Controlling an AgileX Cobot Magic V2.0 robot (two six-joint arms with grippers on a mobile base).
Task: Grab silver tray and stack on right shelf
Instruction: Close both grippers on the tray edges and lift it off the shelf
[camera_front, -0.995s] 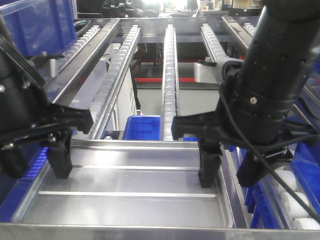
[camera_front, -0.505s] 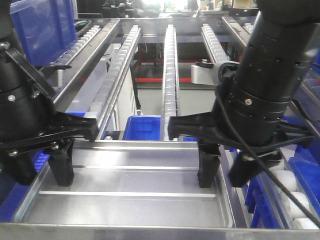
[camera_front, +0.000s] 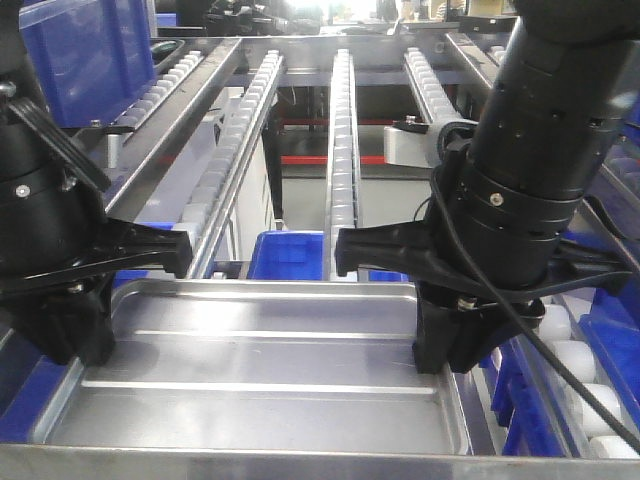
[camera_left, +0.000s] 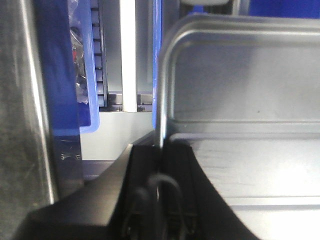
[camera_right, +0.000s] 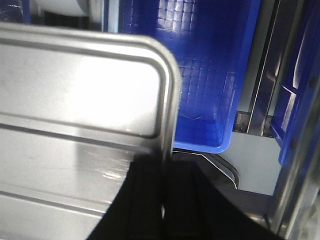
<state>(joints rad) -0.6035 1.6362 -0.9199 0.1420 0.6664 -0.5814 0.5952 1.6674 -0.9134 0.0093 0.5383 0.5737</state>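
Your left gripper (camera_left: 161, 155) pinching the left rim of the silver tray (camera_front: 260, 365), your right gripper (camera_right: 165, 172) clamped on its right rim.

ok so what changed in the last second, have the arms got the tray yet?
Yes. Both were already open astride the tray's side rims and closed. The left end effector now clamps the left rim and the right end effector the right rim. The wrist views show each rim between the fingers. The tray has not shifted or lifted. The roller rails and blue bin are unchanged.
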